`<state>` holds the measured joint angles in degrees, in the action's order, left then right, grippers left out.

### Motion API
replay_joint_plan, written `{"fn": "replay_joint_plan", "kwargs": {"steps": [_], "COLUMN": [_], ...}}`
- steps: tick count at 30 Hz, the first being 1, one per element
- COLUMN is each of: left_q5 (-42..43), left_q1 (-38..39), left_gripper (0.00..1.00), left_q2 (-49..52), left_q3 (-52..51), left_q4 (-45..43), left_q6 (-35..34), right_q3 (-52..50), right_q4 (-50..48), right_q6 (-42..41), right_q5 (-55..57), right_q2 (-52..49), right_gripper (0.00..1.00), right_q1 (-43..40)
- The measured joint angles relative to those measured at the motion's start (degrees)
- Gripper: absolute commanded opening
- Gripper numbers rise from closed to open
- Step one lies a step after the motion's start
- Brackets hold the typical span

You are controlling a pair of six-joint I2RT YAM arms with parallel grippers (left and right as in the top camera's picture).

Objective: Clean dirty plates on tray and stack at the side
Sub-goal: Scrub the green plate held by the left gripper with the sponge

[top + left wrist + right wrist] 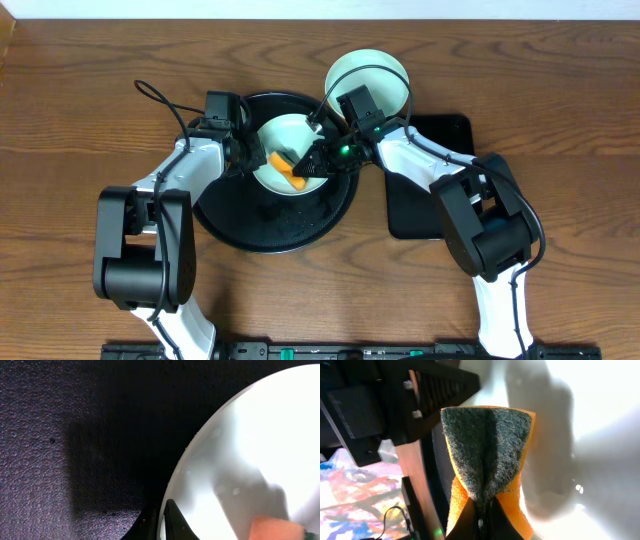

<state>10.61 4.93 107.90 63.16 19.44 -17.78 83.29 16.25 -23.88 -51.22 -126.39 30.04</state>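
A pale plate point(285, 138) is seen on the round black tray point(250, 228), pinched at its left rim by the left gripper point(252, 158). A soft orange sponge point(284, 169) is squeezed by the right gripper point(308, 167). The plate looks hard, light and slippery, so the rim should be gripped

The worktop point(560, 70) is dark reddish-brown wood, its streaky grain running left to right across nearly the whole overhead view. Along its far edge runs a narrow pale strip point(400, 8), too thin to tell wall from floor. The light is bright and even, with soft shadows; the right wrist view shows a colourfully patterned surface point(350, 492) at lower left.
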Motion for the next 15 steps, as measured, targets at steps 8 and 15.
{"fn": "replay_joint_plan", "kwargs": {"steps": [8,15], "left_q5": [0.0,0.0], "left_q1": [0.0,0.0], "left_gripper": [0.08,0.08], "left_q2": [0.0,0.0], "left_q3": [0.0,0.0], "left_q4": [0.0,0.0], "left_q6": [0.0,0.0], "right_q3": [-0.2,-2.5], "right_q4": [-2.2,-2.8], "right_q6": [-0.5,-0.5], "right_q5": [0.1,4.0], "right_q2": [0.0,0.0], "right_gripper": [0.01,0.01], "right_q1": [1.5,2.8]}}
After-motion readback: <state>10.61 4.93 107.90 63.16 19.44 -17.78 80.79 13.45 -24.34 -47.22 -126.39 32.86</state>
